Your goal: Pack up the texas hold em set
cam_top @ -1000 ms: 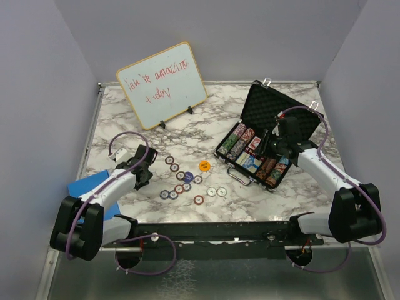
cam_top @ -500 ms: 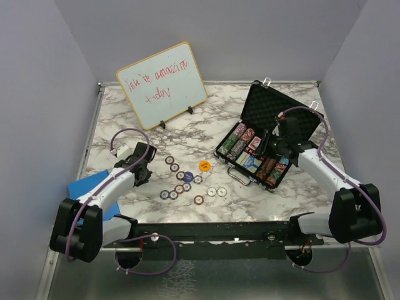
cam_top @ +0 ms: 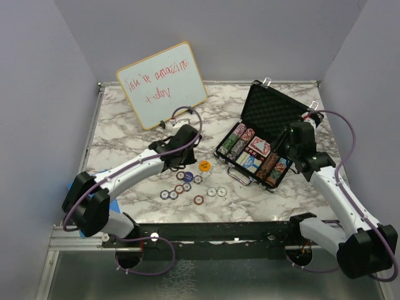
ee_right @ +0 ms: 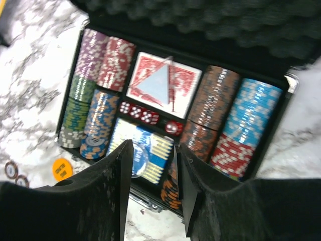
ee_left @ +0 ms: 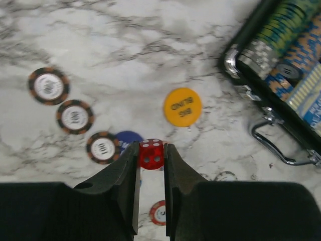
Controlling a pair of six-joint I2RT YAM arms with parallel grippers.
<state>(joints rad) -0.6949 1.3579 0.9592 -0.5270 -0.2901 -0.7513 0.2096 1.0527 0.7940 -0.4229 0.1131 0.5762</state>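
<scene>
Only the left wrist view reveals the left gripper [ee_left: 150,150] pinching a red die [ee_left: 151,153] near the disc [ee_left: 182,107] lettered "BIG BLIND", midway between the side edges of the table [cam_top: 112,131], while the right gripper [ee_right: 154,148], spread empty, hovers over the open briefcase [cam_top: 275,112] toward the right edge.

A white marble-patterned table top [cam_top: 119,119] with grey veins sits inside a booth of plain pale lilac-grey walls [cam_top: 250,37] at the back and both sides. A wood-framed whiteboard [cam_top: 161,84] stands propped at the rear left. A black rail [cam_top: 212,232] runs along the near edge, with dull sheet metal [cam_top: 219,281] below. The light is soft and even.
</scene>
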